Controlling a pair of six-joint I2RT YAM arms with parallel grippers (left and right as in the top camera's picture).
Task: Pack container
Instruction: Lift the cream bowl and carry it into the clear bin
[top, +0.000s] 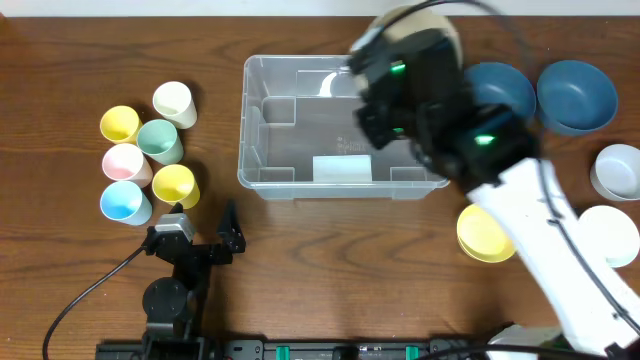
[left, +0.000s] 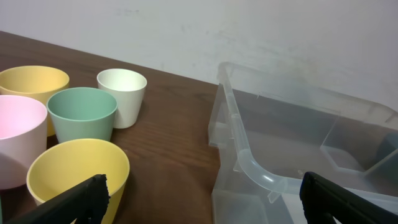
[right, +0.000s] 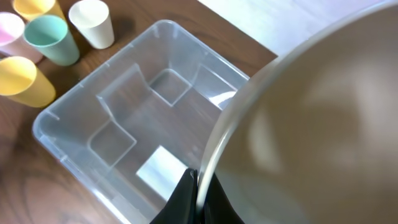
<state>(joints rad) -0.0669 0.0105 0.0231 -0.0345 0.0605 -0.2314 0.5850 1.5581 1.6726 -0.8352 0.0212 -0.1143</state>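
1. Zero items lie inside the container (top: 262, 135). It sits mid-worktop, and its floor shows only the moulded ledges and one pale rectangular patch (top: 344, 168), maybe a label.
2. Right gripper (right: 198, 186) is pinched on the rim of a cream bowl (right: 311, 124), which hangs over the container's far right corner and is not yet set down. Judgement: first placement is in progress, so the task is at its very start.
3. Left gripper (left: 204, 183) is spread wide and holds nothing. It is low over the worktop (top: 300, 270), between the cups and the container's near left corner.
4. Cup count is 6, clustered left of the container and all upright:
   - yellow cup (top: 120, 124)
   - second yellow cup (top: 175, 185)
   - white cup (top: 173, 103)
   - green cup (top: 160, 141)
   - pink cup (top: 125, 162)
   - blue cup (top: 125, 203)
5. Bowl count is 6, with 5 on the worktop right of the container and 1 in the right gripper:
   - dark blue bowl (top: 505, 88), partly hidden by the arm
   - second dark blue bowl (top: 577, 95)
   - pale grey bowl (top: 618, 170)
   - white bowl (top: 612, 235)
   - yellow bowl (top: 482, 238)
6. Left to do, as judged: lower and release the cream bowl, then move the other 5 bowls and 6 cups. Nesting the bowls and cups would likely save floor space.
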